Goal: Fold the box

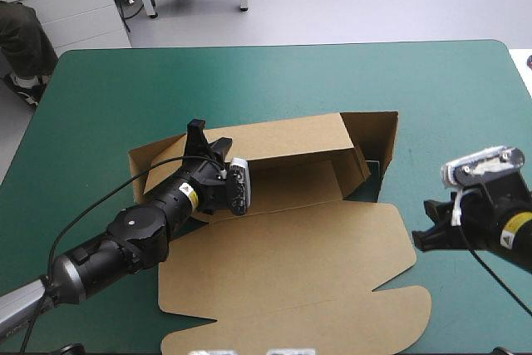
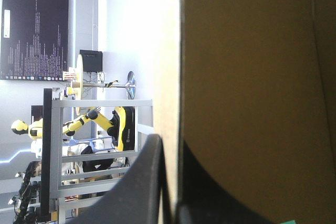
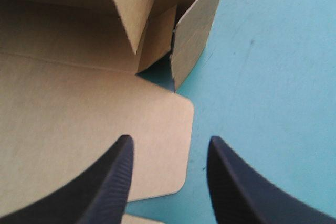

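Observation:
The brown box lies mid-table, its lid flat toward the near edge. Its far wall and right side wall are raised. My left gripper sits at the left end of the far wall. In the left wrist view the gripper is shut on the upright board, one black finger on each face. My right gripper hovers open just right of the lid. In its own view the gripper straddles the lid's rounded corner, with the side wall ahead.
Bare teal-green cover stretches beyond the box to the far edge, and also to its right. A small white object lies at the table's right edge.

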### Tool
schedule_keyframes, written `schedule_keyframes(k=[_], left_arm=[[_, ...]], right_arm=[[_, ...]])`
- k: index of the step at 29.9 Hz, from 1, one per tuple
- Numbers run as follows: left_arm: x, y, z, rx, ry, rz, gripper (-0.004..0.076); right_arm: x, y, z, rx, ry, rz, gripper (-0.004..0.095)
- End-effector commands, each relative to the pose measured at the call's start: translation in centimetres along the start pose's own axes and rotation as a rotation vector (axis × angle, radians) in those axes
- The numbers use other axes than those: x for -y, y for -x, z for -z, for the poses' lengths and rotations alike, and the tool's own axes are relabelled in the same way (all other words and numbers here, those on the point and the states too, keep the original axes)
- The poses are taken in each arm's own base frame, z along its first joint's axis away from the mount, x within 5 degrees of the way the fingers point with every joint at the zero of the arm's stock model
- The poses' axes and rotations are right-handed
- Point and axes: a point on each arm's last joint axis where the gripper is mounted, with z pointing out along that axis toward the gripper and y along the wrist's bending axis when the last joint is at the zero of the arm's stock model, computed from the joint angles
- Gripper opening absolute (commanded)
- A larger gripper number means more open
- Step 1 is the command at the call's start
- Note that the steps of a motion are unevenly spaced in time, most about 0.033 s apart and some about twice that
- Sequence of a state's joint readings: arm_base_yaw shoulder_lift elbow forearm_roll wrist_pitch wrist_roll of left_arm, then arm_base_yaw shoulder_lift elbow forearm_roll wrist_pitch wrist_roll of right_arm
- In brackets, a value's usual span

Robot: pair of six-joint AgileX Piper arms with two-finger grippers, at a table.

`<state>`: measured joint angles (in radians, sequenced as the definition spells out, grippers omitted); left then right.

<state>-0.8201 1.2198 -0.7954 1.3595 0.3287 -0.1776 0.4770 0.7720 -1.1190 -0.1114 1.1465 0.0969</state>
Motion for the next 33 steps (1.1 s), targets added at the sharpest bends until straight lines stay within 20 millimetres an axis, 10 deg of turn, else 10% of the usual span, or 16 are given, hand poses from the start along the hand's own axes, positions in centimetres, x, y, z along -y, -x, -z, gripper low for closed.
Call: schedule_keyframes(k=[1,20,33], left_arm=[[-0.4,0.2,0.5,0.009,0.016,0.040,-0.0010],[-0.5,-0.2,0.5,-0.029,0.023,0.070,-0.0010],[-0.5,-0.2,0.5,-0.026,0.024,0.066,-0.0010]], right_arm=[[0.2,4.5,0.6,0.163,-0.037,0.017,0.0647],[0.6,18.0,-1.0,0.314,-0.183,0.093,0.0745],[7.9,19.4,-11.6,0.061,0.038,-0.168,0.0740]])
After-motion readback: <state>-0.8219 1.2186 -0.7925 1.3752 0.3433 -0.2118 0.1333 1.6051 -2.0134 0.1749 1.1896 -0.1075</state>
